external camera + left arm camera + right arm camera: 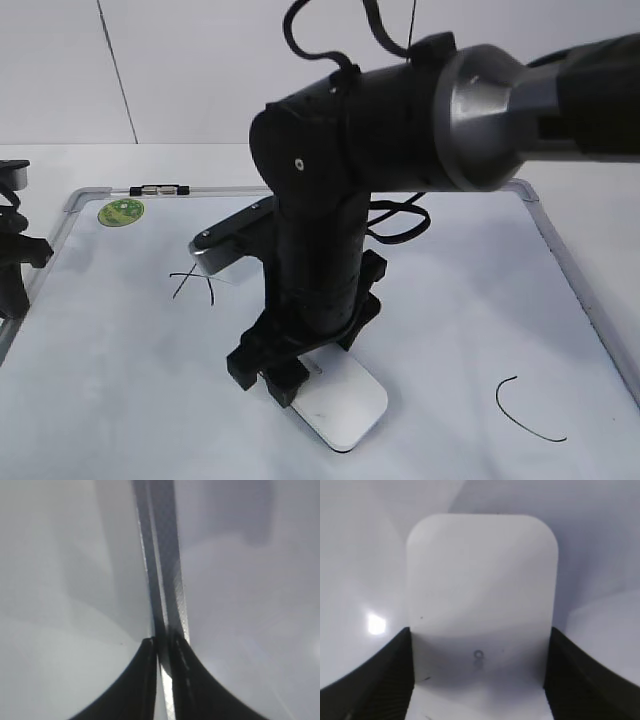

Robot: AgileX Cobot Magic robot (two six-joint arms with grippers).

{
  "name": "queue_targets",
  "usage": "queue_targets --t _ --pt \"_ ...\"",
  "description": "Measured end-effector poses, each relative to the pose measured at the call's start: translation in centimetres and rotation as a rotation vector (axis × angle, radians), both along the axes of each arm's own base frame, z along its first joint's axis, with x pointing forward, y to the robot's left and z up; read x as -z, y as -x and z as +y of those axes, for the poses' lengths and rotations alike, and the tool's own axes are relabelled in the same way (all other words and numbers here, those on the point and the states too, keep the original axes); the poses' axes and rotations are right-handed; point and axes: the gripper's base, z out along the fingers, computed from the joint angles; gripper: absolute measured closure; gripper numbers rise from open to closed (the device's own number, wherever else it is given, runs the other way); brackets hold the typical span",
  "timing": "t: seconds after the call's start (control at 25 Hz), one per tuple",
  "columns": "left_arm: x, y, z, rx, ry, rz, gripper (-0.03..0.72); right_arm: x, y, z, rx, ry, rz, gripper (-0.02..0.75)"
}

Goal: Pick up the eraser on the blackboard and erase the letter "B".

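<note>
The white eraser lies flat on the blackboard near its front edge. My right gripper reaches across the middle and is shut on the eraser's rear end. In the right wrist view the eraser fills the space between both fingers. My left gripper sits at the board's left edge, its fingers shut on the grey frame. The letter "B" is not visible; the right arm covers the board's middle. A small "A" and a curved "C" show.
A round green sticker sits at the board's far left corner, with a small clip on the far frame. The right arm's bulk and cable hang over the board's centre. White table lies behind the board.
</note>
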Motion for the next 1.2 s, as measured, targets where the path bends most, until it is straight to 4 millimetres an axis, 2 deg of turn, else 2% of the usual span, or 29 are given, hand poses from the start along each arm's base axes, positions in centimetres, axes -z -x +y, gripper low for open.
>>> queue_targets --t 0.2,0.8,1.04,1.2 --pt "0.0 0.0 0.0 0.0 0.0 0.0 0.639 1.8 0.2 -0.4 -0.008 -0.007 -0.034 0.218" --pt "0.0 0.0 0.0 0.0 0.0 -0.002 0.639 3.0 0.0 -0.5 -0.008 0.04 -0.005 0.218" --pt "0.0 0.0 0.0 0.0 0.0 -0.003 0.639 3.0 -0.8 -1.3 0.033 0.023 0.012 0.218" --pt "0.0 0.0 0.0 -0.002 0.002 -0.004 0.639 3.0 -2.4 -2.8 0.114 0.019 0.006 0.218"
